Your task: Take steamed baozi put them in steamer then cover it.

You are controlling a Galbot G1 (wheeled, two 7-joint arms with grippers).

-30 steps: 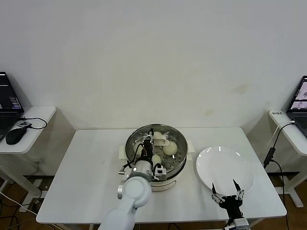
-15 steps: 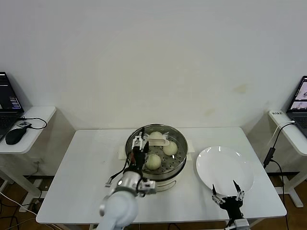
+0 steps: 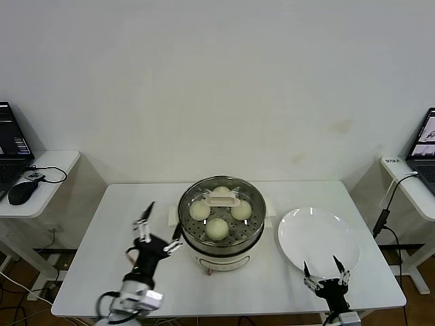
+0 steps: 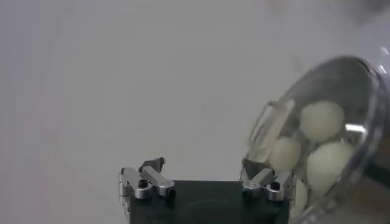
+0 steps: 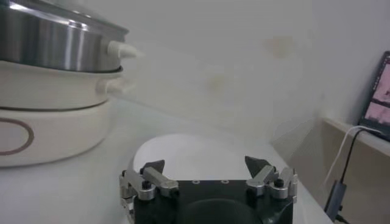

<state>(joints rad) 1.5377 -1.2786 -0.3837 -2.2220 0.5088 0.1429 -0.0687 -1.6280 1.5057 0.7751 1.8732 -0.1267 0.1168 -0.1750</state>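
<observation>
Left arm raised, right arm low at the near edge, both grippers spread wide and holding nothing.

The left gripper (image 3: 158, 229) stands raised at the robot's front left, its wrist below it near the bottom of the head view, the fingers (image 3: 147, 214) splayed apart and pointing up and away from the body. In the left wrist view the same gripper (image 4: 204, 176) shows its two finger bases wide apart with nothing between them. The right gripper (image 3: 326, 274) sits low at the front right, only its dark fingertips and knuckles showing, jaws parted. The right wrist view shows this gripper (image 5: 206, 169) likewise spread, with an empty gap between the tips.
</observation>
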